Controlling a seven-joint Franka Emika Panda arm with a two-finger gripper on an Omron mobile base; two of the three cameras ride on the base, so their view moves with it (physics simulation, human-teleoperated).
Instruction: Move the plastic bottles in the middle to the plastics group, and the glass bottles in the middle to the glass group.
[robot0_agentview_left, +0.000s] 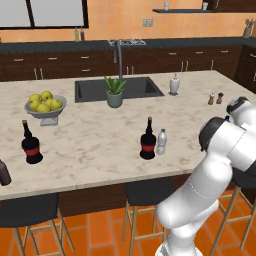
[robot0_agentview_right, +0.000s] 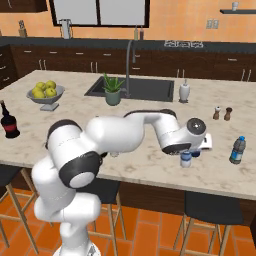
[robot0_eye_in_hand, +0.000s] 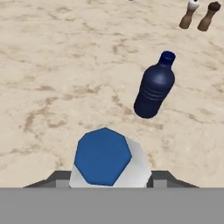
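Claw (robot0_agentview_right: 189, 154) down over blue-capped water bottle (robot0_eye_in_hand: 105, 159) on bench (robot0_agentview_right: 150, 165), fingers either side, apparently closed on it; contact partly hidden. Dark-blue bottle (robot0_eye_in_hand: 154, 87) stands near. Black bottle (robot0_agentview_left: 147, 140) and white-capped bottle (robot0_agentview_left: 161, 142) mid-bench, side by side.

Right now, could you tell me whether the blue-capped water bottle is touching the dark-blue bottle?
Apart. The hand view shows bare counter between the blue-capped water bottle and the dark-blue bottle.

the arm (robot0_agentview_right: 115, 137) is glossy white, built of thick rounded segments with bulbous elbows. dark grey to black rings and caps mark its joints. the claw (robot0_eye_in_hand: 107, 181) has two small dark grey tips.
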